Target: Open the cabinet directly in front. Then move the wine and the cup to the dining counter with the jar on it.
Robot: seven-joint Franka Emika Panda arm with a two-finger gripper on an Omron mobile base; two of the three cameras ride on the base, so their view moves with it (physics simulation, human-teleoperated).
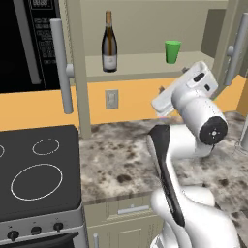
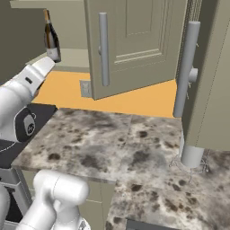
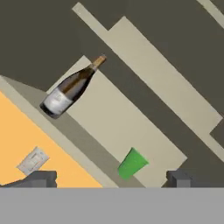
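**Both doors open, gripper wide below the shelf**

Ahead of our gripper [image 3: 111,178] the cabinet [image 1: 77,72] stands with both doors swung out, its shelf in plain sight. Our jaws are spread wide with nothing between them; in the hand view the two dark fingertips [image 3: 41,178] sit far apart at the bottom.

We see the cup [image 3: 131,163] just ahead of the gripper and slightly toward one tip, standing upright on the shelf close to its front edge. We are near it but not touching. The wine [image 3: 72,87] stands upright farther along the same shelf, well apart from the cup, also near the front edge. In the left base view the wine [image 1: 109,42] is to the left and the cup [image 1: 172,51] to the right, with our hand raised just below and in front of the cup.

Below the gripper we see the orange wall [image 1: 140,97] with a pale outlet [image 3: 33,160], then the mottled worktop [image 2: 112,143]. The stove [image 1: 38,169] lies off to the left beyond the arm. In the right base view the wine [image 2: 51,38] stands just above our hand, and one open door [image 2: 134,45] with its long bar handle [image 2: 103,49] hangs over the worktop.
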